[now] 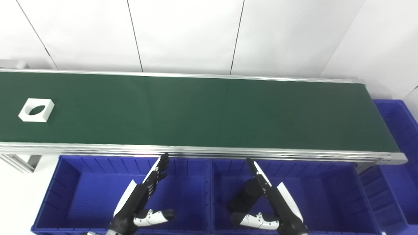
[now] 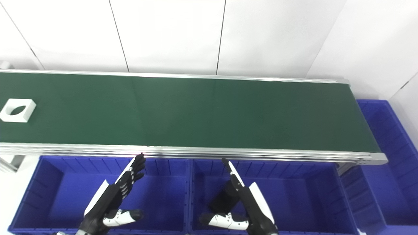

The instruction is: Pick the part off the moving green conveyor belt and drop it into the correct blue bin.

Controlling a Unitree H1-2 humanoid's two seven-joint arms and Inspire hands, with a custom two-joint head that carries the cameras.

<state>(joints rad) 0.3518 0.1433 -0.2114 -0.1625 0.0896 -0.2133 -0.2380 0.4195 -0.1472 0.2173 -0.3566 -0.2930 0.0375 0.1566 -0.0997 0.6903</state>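
Nearest you, your left hand (image 1: 143, 195) and right hand (image 1: 267, 199) hover empty, fingers spread apart, over two blue bins (image 1: 81, 195), while beyond them the white part (image 1: 36, 110) with its round hole lies at the far left of the green conveyor belt (image 1: 209, 111).

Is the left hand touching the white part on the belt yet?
Apart. In the left eye view the left hand hangs open over a blue bin, while the white part lies far left on the green belt.
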